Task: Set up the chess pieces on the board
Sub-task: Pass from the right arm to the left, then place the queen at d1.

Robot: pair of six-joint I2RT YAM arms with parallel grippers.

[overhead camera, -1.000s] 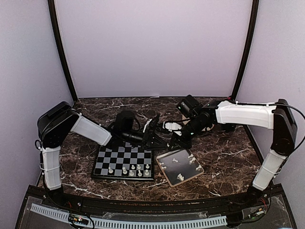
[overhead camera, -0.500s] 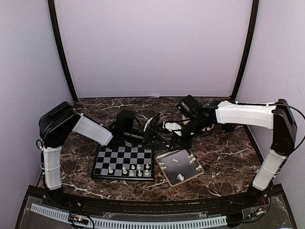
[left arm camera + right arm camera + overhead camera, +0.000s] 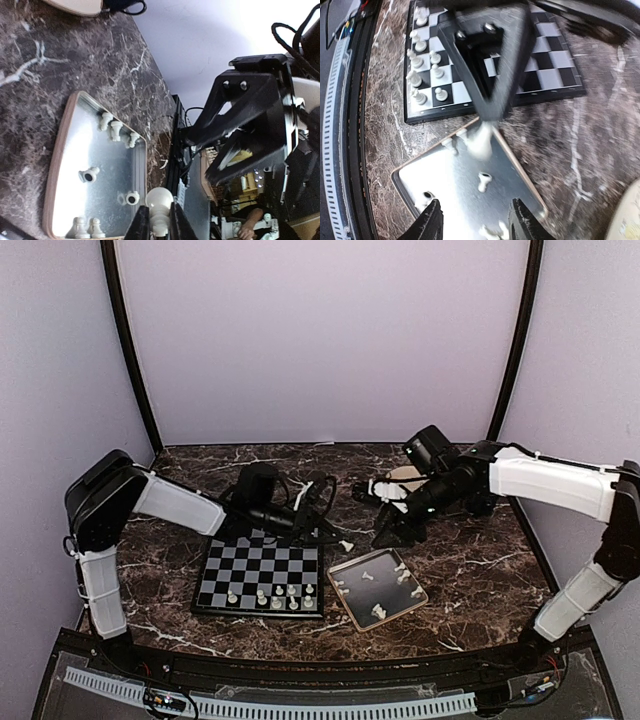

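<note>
Several chess pieces (image 3: 272, 596) stand along the lower edge of the board (image 3: 250, 565). About seven lie in the tray (image 3: 390, 592), lower centre. The left pincer (image 3: 159, 227) is closed on one piece (image 3: 159, 200) near the tray. The right pincer (image 3: 477, 220) is open and empty.

My left arm (image 3: 178, 506) and right arm (image 3: 545, 483) in white shells over bulky black joints, a thin black cable (image 3: 600, 468) running along my right arm, a white wrap (image 3: 385, 490) near my right wrist, blunt matte-black right fingers (image 3: 431, 226), a triangular black frame (image 3: 250, 115) with two screw heads
</note>
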